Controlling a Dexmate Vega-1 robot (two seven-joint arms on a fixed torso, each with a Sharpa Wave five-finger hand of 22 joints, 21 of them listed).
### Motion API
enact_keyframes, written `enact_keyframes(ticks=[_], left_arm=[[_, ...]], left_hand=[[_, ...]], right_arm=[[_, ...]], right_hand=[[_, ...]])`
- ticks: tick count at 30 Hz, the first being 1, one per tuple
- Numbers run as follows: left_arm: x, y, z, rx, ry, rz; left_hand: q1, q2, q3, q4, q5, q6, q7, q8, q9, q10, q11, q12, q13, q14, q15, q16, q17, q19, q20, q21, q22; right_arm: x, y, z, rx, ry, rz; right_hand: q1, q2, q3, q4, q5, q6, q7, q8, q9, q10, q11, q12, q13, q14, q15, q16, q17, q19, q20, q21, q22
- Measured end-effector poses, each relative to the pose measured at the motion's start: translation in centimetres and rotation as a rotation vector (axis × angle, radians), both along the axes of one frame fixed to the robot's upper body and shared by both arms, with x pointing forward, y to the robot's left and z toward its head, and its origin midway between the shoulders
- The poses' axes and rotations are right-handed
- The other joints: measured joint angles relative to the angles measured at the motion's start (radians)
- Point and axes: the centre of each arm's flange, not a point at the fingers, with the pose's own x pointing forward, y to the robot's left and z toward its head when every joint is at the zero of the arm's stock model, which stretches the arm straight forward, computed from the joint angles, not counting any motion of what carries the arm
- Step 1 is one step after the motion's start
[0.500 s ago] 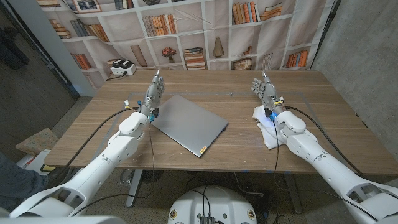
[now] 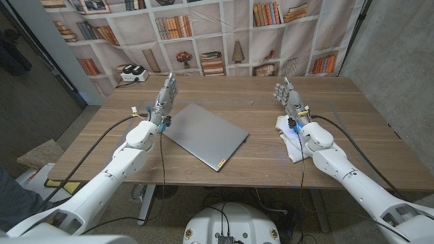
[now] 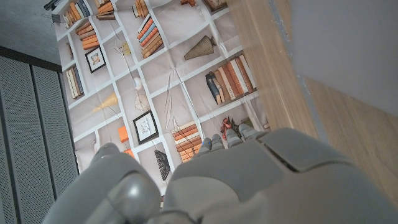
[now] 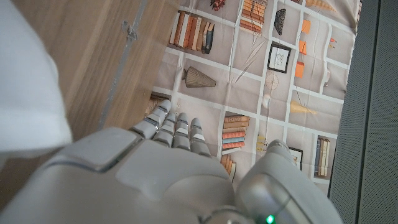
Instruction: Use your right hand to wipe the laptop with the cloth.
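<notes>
Standing up on its edge, the right hand [image 2: 287, 95] holds nothing, and its fingers [image 4: 176, 127] point up and away toward the bookshelf wall [image 2: 203, 34]. They sit a little apart, not curled in. This hand is well off to the right of the laptop [image 2: 205, 134], with bare wood between them. The right arm [image 2: 339, 166] reaches in from the near right corner of the table [image 2: 352, 102].

The left hand [image 2: 167, 96] stands the same way (fingers up, palm upright) and holds nothing too. It is just beside the laptop's far left corner, but it does not touch it.

I count one laptop. It is grey, shut, and lies flat and turned a bit crooked near the middle of the table. I count one cloth [image 2: 290, 142]. It is white and crumpled, and it lies to the right of the laptop, under the right wrist, nearer than the hand itself. The right wrist view shows a white bit of that cloth at its edge.
</notes>
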Motion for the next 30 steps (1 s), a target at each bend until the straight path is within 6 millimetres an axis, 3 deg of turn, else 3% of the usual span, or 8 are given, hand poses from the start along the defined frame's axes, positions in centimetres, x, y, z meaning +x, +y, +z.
enact_keyframes(ticks=[17,30], left_arm=[[-1.1,0.1,0.0,0.028,-0.001,-0.016],[-1.4,0.2,0.0,0.031,-0.015,-0.015]], left_hand=[[0.034,0.013,0.007,-0.013,0.004,0.019,-0.007,0.008,0.000,0.037,0.002,0.008,0.000,0.033,-0.008,0.003,0.000,0.004,0.003,0.000,0.000],[0.047,0.026,0.011,-0.017,0.004,0.028,-0.009,0.008,0.000,0.053,-0.004,0.008,0.000,0.045,-0.013,0.003,0.000,0.010,-0.002,0.000,0.000]], right_arm=[[-3.8,-1.8,1.0,-0.054,-0.073,-0.056],[-6.8,-3.3,0.4,-0.109,-0.114,-0.152]], right_hand=[[0.018,0.006,0.001,-0.013,0.000,0.022,-0.013,0.007,0.000,0.025,-0.010,0.000,0.002,0.020,-0.012,0.004,0.000,0.025,0.000,0.000,0.000],[0.033,0.007,0.009,-0.021,0.000,0.056,-0.010,0.015,0.000,0.047,-0.013,0.008,0.002,0.044,-0.018,0.004,0.000,0.046,0.002,0.000,0.000]])
